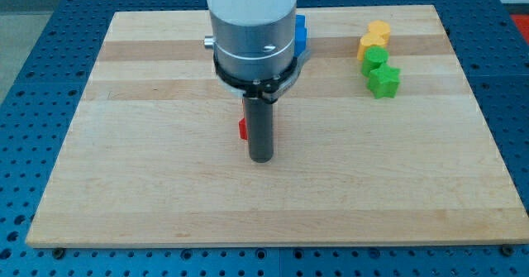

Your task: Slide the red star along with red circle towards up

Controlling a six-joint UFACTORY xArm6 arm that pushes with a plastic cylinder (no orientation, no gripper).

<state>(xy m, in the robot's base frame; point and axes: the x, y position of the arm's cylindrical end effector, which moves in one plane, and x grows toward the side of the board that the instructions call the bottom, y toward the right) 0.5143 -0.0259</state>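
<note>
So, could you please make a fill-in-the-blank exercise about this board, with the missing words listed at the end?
1. The green star lies toward the view's ____ side of the board.
2. Just above the green blocks sit two ____ blocks.
3. My tip stands beside a small ____ block, mostly hidden behind the rod.
4. A ____ block shows behind the arm.

Missing words: right; yellow; red; blue

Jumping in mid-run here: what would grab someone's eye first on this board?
The big grey arm body fills the view's top centre, its dark rod ending with my tip mid-board. A sliver of red block peeks out at the rod's left, mostly hidden, and a blue block shows behind the arm. Upper right, yellow blocks sit above a green block and a green star.
</note>
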